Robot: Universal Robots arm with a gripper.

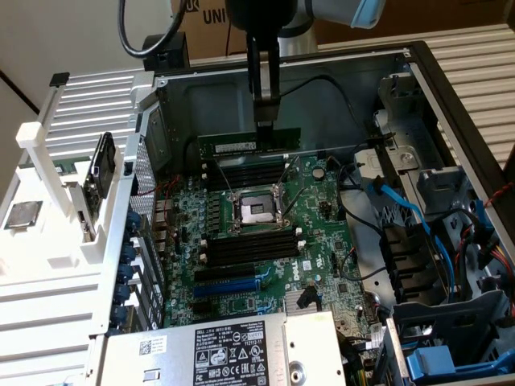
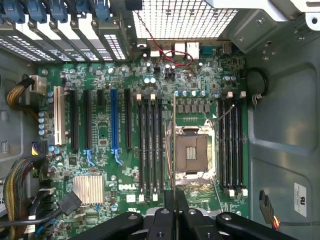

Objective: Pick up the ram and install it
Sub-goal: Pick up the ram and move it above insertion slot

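The ram is a long green stick with a pale label. It hangs level above the motherboard, over the gap between the near bank of black memory slots and the CPU socket, inside the open computer case. My gripper comes straight down from above and is shut on the ram's top edge near its right end. In the wrist view the ram appears edge-on as a thin line running out from my gripper. It lies between a bank of slots and the CPU socket.
A second slot bank lies farther off, past the CPU socket, and a blue slot lies nearer. The power supply sits in front. Blue cables and drive cages fill the exterior view's right. A white rack stands left.
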